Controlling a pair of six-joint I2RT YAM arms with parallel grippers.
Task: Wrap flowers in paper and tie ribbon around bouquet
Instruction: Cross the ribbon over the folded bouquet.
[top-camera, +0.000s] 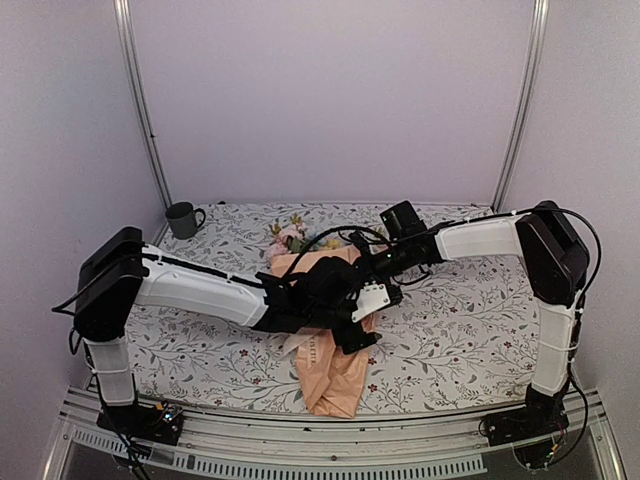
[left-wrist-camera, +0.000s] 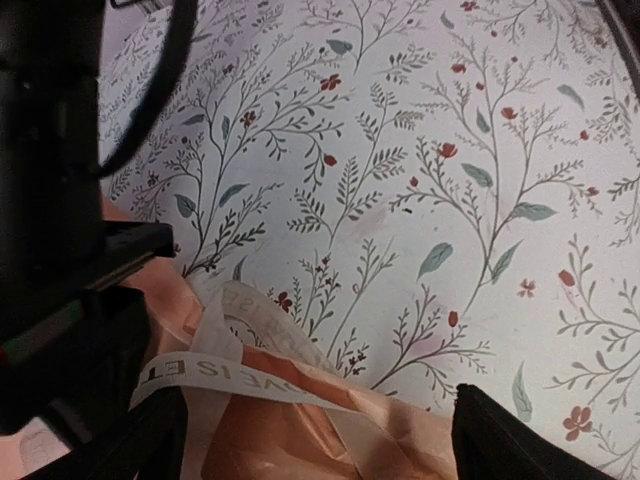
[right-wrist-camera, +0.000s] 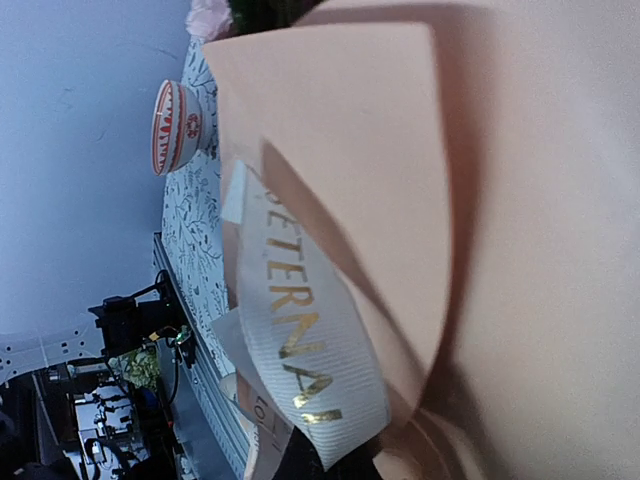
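Bouquet (top-camera: 332, 380) lies on tablecloth (top-camera: 470, 320), right of mug (top-camera: 183, 218), flowers (top-camera: 290, 236) at the end nearest it. Ribbon (left-wrist-camera: 235, 372) crosses paper (right-wrist-camera: 420, 170). L gripper (left-wrist-camera: 310, 445) fingers wide, ribbon between them. R gripper (right-wrist-camera: 312, 468) shut at ribbon end; can't tell if pinched.

Table (top-camera: 420, 425) is covered with a leaf-printed tablecloth (top-camera: 460, 320). A dark mug (top-camera: 183, 219) is stood upright at the far left corner. Flowers (top-camera: 292, 236) wrapped in peach paper (top-camera: 335, 385) are laid across the middle, blooms far, paper end reaching the near edge. A lettered ribbon (left-wrist-camera: 250, 385) is draped over the paper. A red-and-white dish (right-wrist-camera: 172, 126) is seen on the cloth, in the right wrist view only.
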